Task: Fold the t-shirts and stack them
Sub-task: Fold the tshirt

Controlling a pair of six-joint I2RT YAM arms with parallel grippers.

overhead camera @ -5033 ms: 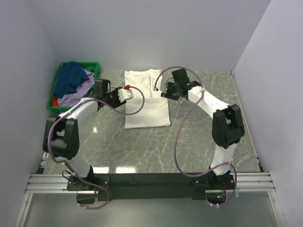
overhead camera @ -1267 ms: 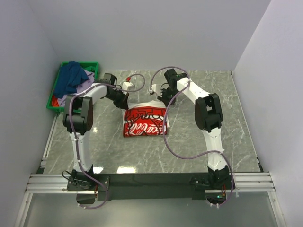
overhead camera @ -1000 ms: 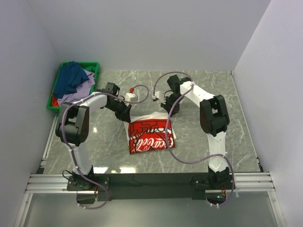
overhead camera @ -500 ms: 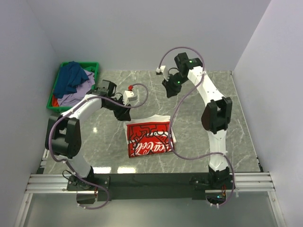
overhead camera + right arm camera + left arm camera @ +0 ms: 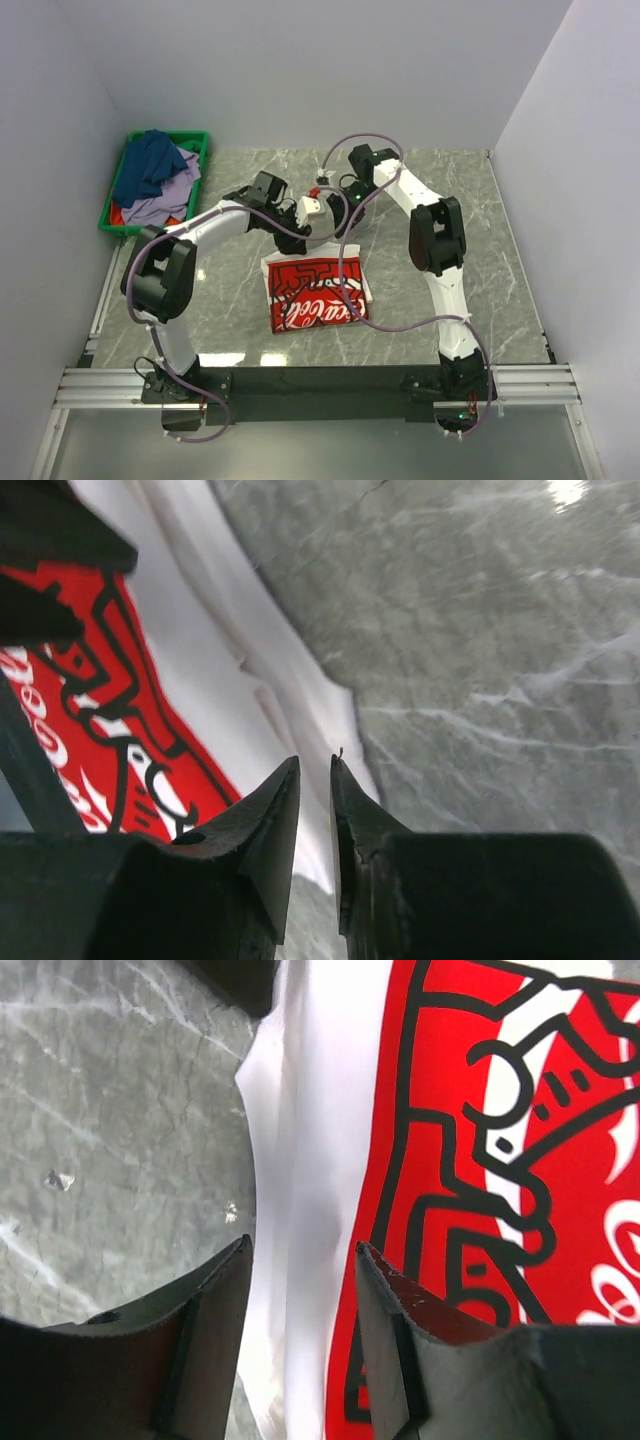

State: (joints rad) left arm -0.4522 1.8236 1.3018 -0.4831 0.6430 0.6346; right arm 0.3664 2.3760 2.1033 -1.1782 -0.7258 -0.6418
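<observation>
**A:** The white shirt (image 5: 315,292) lies folded in the middle of the overhead view, red print up, on the table (image 5: 450,260). What's the biggest worry?

**B:** The fold itself. Both arms meet at its upper edge. A drag from there could slide the whole bundle over the smooth stone, or pull it open.

**A:** And the crate (image 5: 200,142) at upper left?

**B:** The other shirts (image 5: 150,170), blue and lavender with red underneath, are heaped in it, well apart from all this. Lifting one later might pull its neighbours out too.

**A:** The left gripper (image 5: 300,1290)?

**B:** It's moderately wide with nothing between the jaws, over the white border above the print. Closing there may catch only the top layer.

**A:** The right gripper (image 5: 313,770)?

**B:** It's nearly closed, just a slit, at the cloth's corner. I can't tell if it touches. It could snag that corner and flip it.
</observation>
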